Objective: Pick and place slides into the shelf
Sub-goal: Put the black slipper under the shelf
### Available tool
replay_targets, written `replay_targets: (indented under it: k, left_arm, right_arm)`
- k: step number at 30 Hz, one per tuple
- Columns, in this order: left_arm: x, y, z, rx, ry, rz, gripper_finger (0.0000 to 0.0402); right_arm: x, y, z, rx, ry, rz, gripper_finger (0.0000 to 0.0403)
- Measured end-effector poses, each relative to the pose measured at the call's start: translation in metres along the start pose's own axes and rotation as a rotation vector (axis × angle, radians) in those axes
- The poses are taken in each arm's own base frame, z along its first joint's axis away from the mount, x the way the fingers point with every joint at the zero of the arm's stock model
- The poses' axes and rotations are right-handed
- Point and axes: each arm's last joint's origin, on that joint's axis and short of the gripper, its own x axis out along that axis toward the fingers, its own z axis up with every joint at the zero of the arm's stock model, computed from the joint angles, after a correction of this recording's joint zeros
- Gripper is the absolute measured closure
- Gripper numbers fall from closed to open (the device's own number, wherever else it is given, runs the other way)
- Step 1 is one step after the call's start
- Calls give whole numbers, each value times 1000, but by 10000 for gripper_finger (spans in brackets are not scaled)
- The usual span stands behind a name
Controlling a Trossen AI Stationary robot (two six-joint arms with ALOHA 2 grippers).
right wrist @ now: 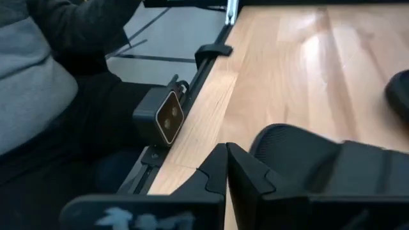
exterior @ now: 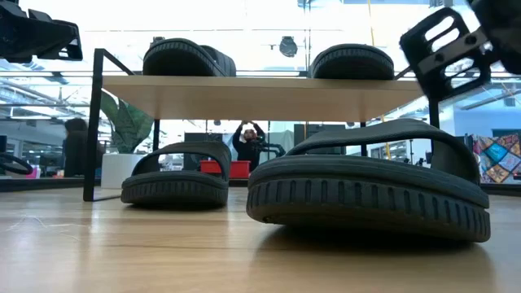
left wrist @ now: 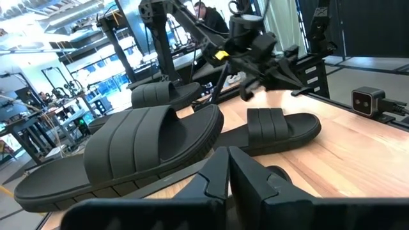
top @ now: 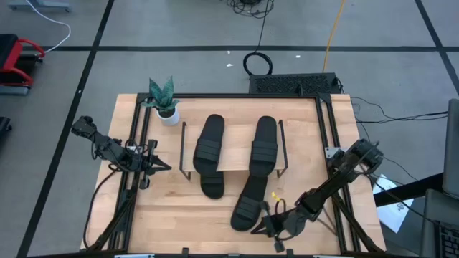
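2 slides (top: pixel 209 137) on shelf (top: pixel 233 162), 2 slides (top: pixel 251 192) on table, 1 half hidden beneath

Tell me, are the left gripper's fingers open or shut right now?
Shut. In its wrist view the left gripper shows both dark fingertips pressed together with nothing between them, beside the shelf.

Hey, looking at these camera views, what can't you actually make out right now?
- High view: the shelf plank hides the far half of the left lower slide.
- Low view: the plank's edge hides all but the near ends of the two upper slides.
- Low view: the person behind the shelf is too small to read.
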Motion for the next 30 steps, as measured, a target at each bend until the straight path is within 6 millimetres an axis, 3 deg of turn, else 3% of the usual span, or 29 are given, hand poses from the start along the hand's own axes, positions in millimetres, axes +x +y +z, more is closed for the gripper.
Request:
replay_targets:
  k: [9, 19, 30]
  left_arm:
    - [0, 0, 0, 1, 0, 2, 399]
    - [0, 0, 0, 1, 0, 3, 381]
    - [0, 0, 0, 1, 1, 2, 393]
  right_arm:
    - [31, 8, -14, 40, 68, -28, 402]
    - [17, -9, -26, 70, 202, -344, 403]
    - [16, -12, -9, 45, 133, -322, 403]
